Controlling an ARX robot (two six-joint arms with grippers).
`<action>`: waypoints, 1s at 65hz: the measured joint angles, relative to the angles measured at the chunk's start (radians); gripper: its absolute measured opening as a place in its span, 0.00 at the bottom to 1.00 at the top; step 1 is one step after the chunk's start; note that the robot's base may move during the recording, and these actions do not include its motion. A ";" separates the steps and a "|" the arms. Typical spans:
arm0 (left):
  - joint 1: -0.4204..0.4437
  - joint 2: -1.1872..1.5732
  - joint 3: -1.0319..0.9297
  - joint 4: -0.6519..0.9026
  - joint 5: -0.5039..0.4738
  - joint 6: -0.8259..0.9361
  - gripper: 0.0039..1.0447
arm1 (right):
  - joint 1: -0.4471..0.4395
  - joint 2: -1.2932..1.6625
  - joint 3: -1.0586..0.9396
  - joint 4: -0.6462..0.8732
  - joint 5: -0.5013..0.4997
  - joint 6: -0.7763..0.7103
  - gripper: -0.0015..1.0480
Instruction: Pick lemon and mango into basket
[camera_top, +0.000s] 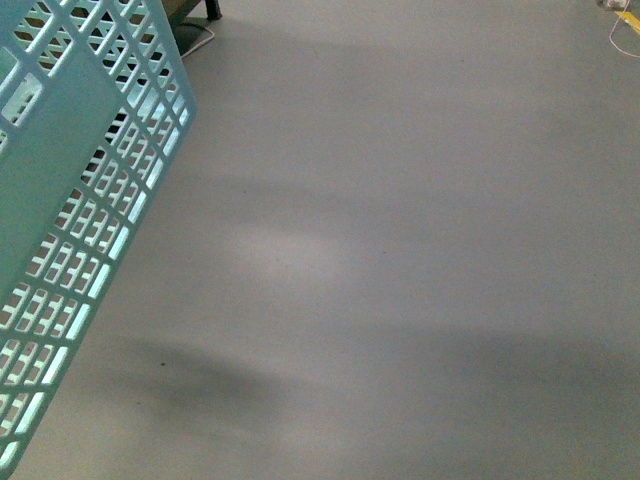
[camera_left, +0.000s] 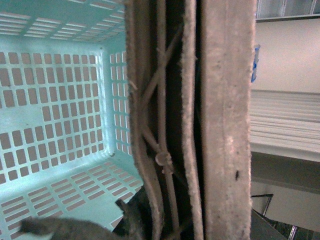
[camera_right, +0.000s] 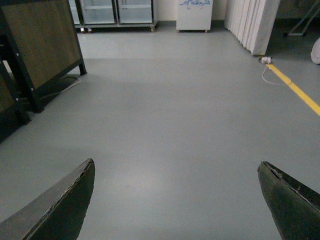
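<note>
The right gripper (camera_right: 176, 164) is hanging with its two dark fingers (camera_right: 65, 205) spread wide apart, nothing between them, only bare grey floor (camera_right: 175, 100) showing through the gap. The left gripper (camera_left: 80, 217) is showing only as dark finger parts at the near edge of the left wrist view, one of them pressing against the brown handles (camera_left: 225, 125) of the basket (camera_left: 55, 100); whether it is gripping them or merely lying against them I cannot tell. Those handles are running straight across the lens, worn and scuffed, with a pale zip tie (camera_left: 163, 160) knotted around the thinner bars. Behind them the slotted turquoise walls and bottom of the basket are opening out, and no fruit is showing in the part that is visible. In the front view the basket (camera_top: 60, 150) is sitting at the left edge of the floor (camera_top: 400, 250), tilting so that its gridded side is leaning across the near left corner. Soft shadows are lying in bands across the grey surface beside it. Farther off, at the left edge of the floor in the right wrist view, a brown panel in a black frame (camera_right: 42, 40) is standing with a cable (camera_right: 60, 87) trailing past its foot. Toward the far right corner a yellow line (camera_right: 300, 92) is running along the floor, with a white cord (camera_right: 265, 62) lying at its far end. Along the far edge, glass-fronted cabinets (camera_right: 115, 10) are standing against the wall.
</note>
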 joint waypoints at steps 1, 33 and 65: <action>0.000 0.000 0.000 0.000 0.000 0.000 0.14 | 0.000 0.000 0.000 0.000 0.000 0.000 0.92; -0.001 0.000 0.000 0.000 -0.001 0.001 0.14 | 0.000 0.000 0.000 0.000 0.000 0.000 0.92; -0.001 0.000 0.001 0.000 0.000 0.002 0.14 | 0.000 0.000 0.000 0.000 0.000 0.000 0.92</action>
